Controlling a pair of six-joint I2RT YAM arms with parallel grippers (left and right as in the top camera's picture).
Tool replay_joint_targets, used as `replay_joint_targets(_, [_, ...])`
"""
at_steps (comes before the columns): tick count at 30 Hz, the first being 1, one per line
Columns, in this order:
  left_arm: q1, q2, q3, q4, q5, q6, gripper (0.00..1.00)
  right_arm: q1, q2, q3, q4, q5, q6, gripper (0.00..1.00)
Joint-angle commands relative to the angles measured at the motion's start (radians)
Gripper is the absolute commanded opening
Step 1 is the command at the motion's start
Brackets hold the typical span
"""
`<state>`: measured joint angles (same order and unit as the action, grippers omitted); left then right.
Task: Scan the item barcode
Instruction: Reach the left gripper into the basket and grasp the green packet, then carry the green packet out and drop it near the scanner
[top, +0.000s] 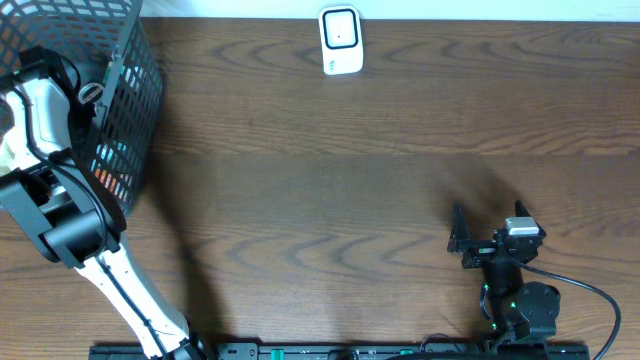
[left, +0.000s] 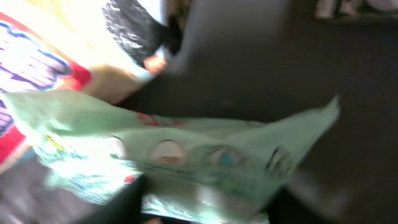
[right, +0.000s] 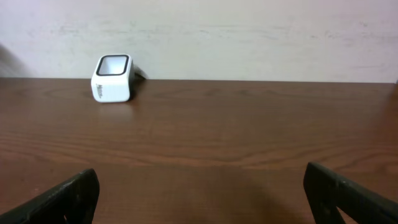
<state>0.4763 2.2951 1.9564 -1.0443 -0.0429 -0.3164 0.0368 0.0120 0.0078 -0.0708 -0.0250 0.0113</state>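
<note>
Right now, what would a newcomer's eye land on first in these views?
The left arm reaches into the black mesh basket at the table's left end, where its wrist camera shows a blurred pale green packet. A small white scanner stands alone at the far edge, and the right gripper is near the front right, jaws wide open.

White shells and black joints on the left arm (top: 40, 115). All black on the right arm (top: 515, 300), pale grey camera block (top: 522, 230), green lights (top: 487, 291) near the base, thin black cable (top: 600, 295). Tapered black fingers (right: 68, 196) on the right gripper (right: 200, 177).
</note>
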Motion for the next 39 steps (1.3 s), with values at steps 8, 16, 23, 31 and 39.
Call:
replay_joint_targets(8, [0.023,-0.078,-0.006,-0.013,0.007,0.0,0.07,0.003,-0.005,-0.002,-0.004,0.007,0.01,0.99])
replay_joint_targets(16, [0.051,-0.346,-0.006,0.069,0.08,-0.007,0.07,0.003,-0.005,-0.002,-0.004,0.007,0.01,0.99])
replay_joint_targets(23, [0.052,-0.616,-0.006,0.153,0.148,-0.094,0.07,0.003,-0.005,-0.002,-0.004,0.007,0.01,0.99])
replay_joint_targets(31, [0.009,-0.848,-0.006,0.295,0.523,-0.134,0.07,0.003,-0.005,-0.002,-0.004,0.007,0.01,0.99])
replay_joint_targets(39, [-0.381,-0.905,-0.026,0.17,0.608,0.012,0.07,0.003,-0.005,-0.002,-0.004,0.007,0.01,0.99])
